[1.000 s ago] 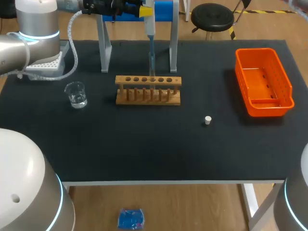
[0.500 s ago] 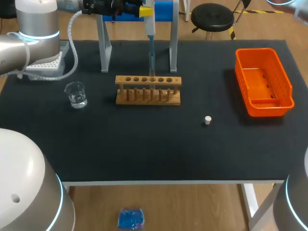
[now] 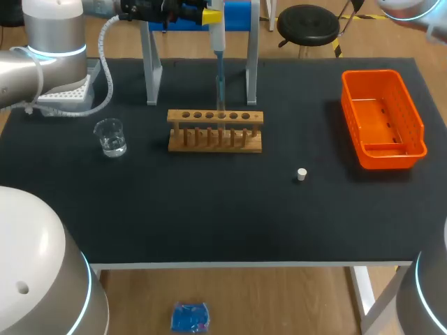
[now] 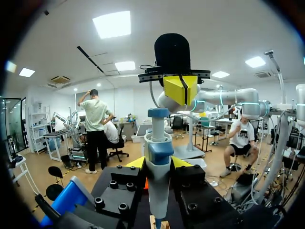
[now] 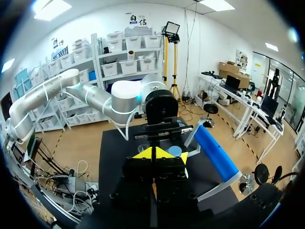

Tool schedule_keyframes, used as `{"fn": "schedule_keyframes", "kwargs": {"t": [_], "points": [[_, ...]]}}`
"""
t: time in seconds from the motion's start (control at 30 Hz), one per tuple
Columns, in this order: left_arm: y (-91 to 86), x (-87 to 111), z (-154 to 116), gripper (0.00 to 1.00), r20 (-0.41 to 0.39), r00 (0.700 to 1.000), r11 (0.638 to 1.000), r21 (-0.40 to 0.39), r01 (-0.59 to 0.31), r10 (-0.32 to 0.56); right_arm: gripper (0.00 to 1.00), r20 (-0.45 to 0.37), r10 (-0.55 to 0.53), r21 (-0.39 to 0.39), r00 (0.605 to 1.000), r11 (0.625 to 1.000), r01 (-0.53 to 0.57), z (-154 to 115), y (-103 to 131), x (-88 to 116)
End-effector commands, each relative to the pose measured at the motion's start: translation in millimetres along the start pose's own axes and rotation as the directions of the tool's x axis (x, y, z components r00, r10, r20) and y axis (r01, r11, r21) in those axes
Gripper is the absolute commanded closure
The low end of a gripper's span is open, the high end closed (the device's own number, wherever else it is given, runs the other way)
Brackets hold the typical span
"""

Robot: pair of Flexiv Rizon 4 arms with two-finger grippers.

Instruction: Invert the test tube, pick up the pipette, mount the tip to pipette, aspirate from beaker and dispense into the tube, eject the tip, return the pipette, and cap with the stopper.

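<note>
**Pipette (image 3: pixel 217 42) pinched in left gripper (image 3: pixel 211 14), tip down at the rack tube**

Table (image 3: pixel 209 216): black top, most of it in the head view.

Left arm (image 3: pixel 42 49): comes in at the far left corner. Its wrist is cut by the frame edge.

Orange bin (image 3: pixel 391 158): right side of the table, well apart from everything else.

Metal stand (image 3: pixel 151 70): far edge, behind the rack. Its top and the blue roll (image 3: pixel 239 14) on it are cut off.

Wooden rack (image 3: pixel 215 143): mid-table, just in front of the stand.

Tip box (image 3: pixel 66 98): far left, partly hidden by the left arm and its cable.

Left gripper, left wrist view: yellow fingers (image 4: pixel 180 162) press the pipette body from both sides and hold it upright. The lower shaft shows between the gripper blocks.

Right gripper (image 5: pixel 152 153): yellow tips pressed together on nothing. It faces the left gripper from beyond the pipette and is seen only in the wrist views.

Beaker (image 3: pixel 110 137): left of the rack, a little clear liquid at the bottom.

Test tube (image 3: pixel 221 96): upright in a middle hole of the rack, directly under the pipette. Glass faint against the mat. Cannot tell its liquid level or how deep the tip sits.

Stopper (image 3: pixel 302 174): small, white, alone on the mat to the near right of the rack.
</note>
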State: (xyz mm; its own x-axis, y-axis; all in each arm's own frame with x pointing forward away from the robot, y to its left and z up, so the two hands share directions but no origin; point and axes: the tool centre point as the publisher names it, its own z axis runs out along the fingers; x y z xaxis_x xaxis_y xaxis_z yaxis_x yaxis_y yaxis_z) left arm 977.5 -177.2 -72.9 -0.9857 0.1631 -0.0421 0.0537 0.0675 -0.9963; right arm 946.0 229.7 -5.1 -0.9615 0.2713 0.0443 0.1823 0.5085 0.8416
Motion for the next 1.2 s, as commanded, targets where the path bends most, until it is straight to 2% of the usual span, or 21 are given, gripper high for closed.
{"fn": "schedule_keyframes", "kwargs": {"t": [0.03, 0.4, 1.2], "points": [[-0.4, 0.6, 0.3, 1.0, 0.002, 1.0, 1.0, 0.0, -0.001, 0.001, 1.0, 0.005, 0.002, -0.003, 1.0, 1.0, -0.002, -0.8, -1.1, -4.0], [-0.4, 0.6, 0.3, 1.0, 0.002, 1.0, 1.0, 0.0, -0.001, 0.001, 1.0, 0.019, 0.005, -0.008, 1.0, 1.0, -0.005, -1.8, 5.3, -18.9], [-0.4, 0.6, 0.3, 1.0, 0.002, 1.0, 1.0, 0.0, -0.001, 0.001, 1.0, 0.012, 0.002, 0.01, 1.0, 1.0, -0.002, 13.2, 9.8, -29.2]]}}
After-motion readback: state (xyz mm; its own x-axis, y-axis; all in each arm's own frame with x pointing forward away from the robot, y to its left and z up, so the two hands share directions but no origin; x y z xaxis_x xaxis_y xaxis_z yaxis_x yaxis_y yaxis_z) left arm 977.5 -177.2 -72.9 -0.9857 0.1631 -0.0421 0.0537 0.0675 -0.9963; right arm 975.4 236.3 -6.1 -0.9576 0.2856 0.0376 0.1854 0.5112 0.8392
